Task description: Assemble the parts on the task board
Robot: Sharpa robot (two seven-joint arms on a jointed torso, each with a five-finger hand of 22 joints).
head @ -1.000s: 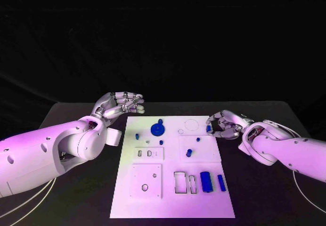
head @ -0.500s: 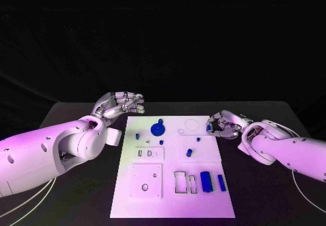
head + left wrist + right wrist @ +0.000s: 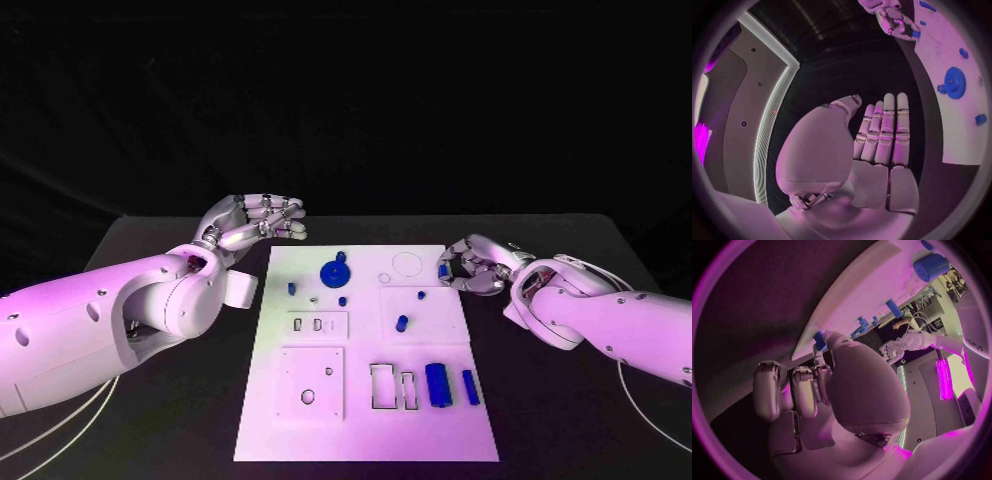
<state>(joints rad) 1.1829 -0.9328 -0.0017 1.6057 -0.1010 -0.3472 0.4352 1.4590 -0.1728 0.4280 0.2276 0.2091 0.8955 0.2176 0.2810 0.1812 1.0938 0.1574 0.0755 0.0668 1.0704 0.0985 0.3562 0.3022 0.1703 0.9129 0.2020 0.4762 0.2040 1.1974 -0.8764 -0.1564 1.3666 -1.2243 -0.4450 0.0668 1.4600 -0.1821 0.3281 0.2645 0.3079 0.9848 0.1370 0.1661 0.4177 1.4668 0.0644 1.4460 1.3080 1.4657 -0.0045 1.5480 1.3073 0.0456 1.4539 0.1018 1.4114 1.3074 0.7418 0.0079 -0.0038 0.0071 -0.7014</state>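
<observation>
The white task board (image 3: 368,410) lies in the middle of the black table. On it are a blue gear (image 3: 333,271), a few small blue pegs (image 3: 402,323) and two blue blocks (image 3: 437,385) near its right front. My right hand (image 3: 470,264) hovers at the board's far right edge and pinches a small blue part (image 3: 819,340) between thumb and fingers. The left wrist view shows that part (image 3: 915,35) at my right hand (image 3: 893,19) too. My left hand (image 3: 257,220) is raised off the board's far left corner, with its fingers (image 3: 882,135) extended and nothing in them.
The board has several empty slots and holes, among them rectangular cutouts (image 3: 385,388) at the front and a round outline (image 3: 408,264) near my right hand. Bare black table (image 3: 577,420) lies on both sides of the board.
</observation>
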